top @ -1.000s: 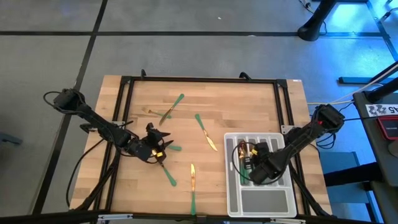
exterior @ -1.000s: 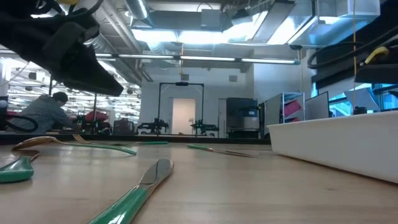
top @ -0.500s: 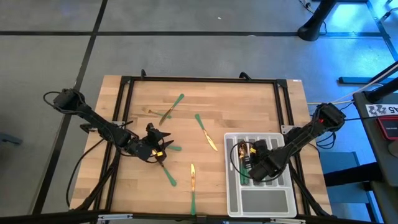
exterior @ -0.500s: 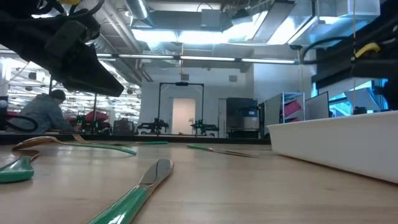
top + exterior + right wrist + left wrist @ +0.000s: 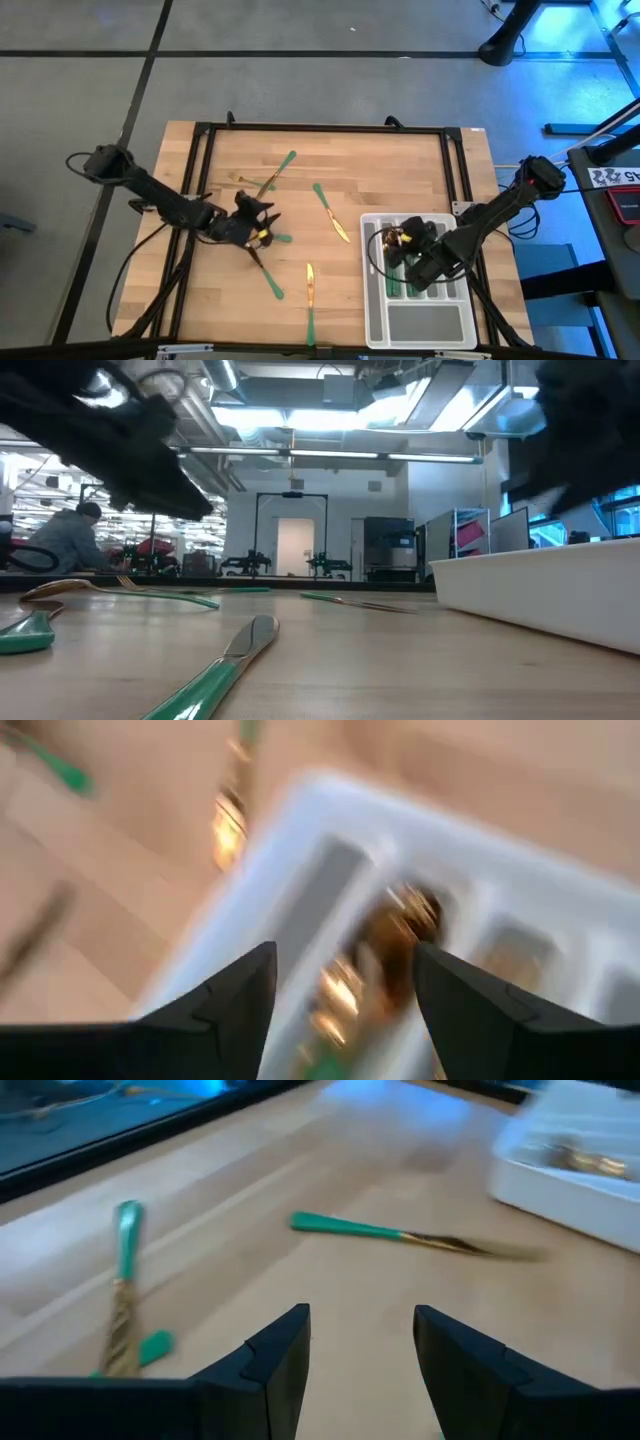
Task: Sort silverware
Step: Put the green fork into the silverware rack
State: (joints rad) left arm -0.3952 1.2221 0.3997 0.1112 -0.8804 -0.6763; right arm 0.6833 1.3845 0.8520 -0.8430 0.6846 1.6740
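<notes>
Risk: right tool (image 5: pixel 405 262), fingers spread and empty above pale grey divided tray (image 5: pixel 420 325), may snag sorted gold-headed, green-handled silverware (image 5: pixel 392 278).
Left tool (image 5: pixel 258 222): fingers spread, empty above bench (image 5: pixel 400 170); may nudge loose pieces.

Both arms are dark, slender and jointed, with black cables looped alongside. The left tool (image 5: pixel 252 222) at centre left carries small yellow markings; the right tool (image 5: pixel 400 250), lower right, has angular black fingers (image 5: pixel 235 1005).

Green-handled gold silverware (image 5: pixel 328 211), pale grey tray (image 5: pixel 420 325).
</notes>
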